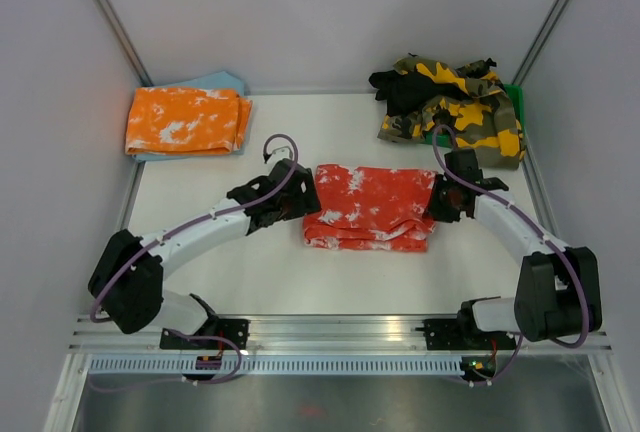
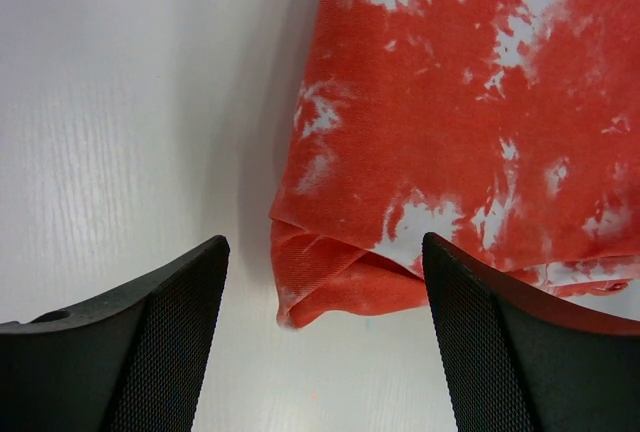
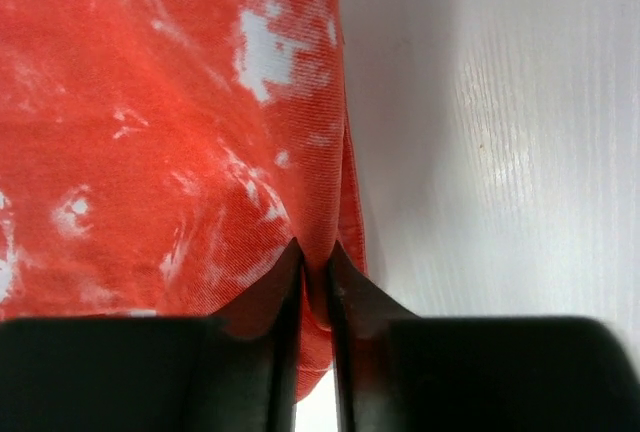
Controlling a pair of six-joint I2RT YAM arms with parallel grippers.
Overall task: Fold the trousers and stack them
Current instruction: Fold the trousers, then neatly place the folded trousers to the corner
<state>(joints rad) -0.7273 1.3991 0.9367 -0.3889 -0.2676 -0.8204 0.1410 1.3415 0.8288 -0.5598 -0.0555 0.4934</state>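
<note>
The red trousers [image 1: 370,207] with white splotches lie folded into a rectangle at the table's middle. My left gripper [image 1: 300,202] sits at their left edge, open. In the left wrist view its jaws stand wide apart around the folded corner of the trousers [image 2: 470,102], not touching the cloth; the gripper [image 2: 322,244] hovers low over the table. My right gripper [image 1: 437,202] is at the right edge. In the right wrist view this gripper [image 3: 315,252] is shut on a pinched fold of the trousers [image 3: 150,102].
A folded orange-and-white pair [image 1: 185,120] lies on a light blue cloth [image 1: 222,82] at the back left. A loose heap of camouflage and black trousers [image 1: 450,102] sits at the back right over a green bin [image 1: 515,102]. Walls enclose the table.
</note>
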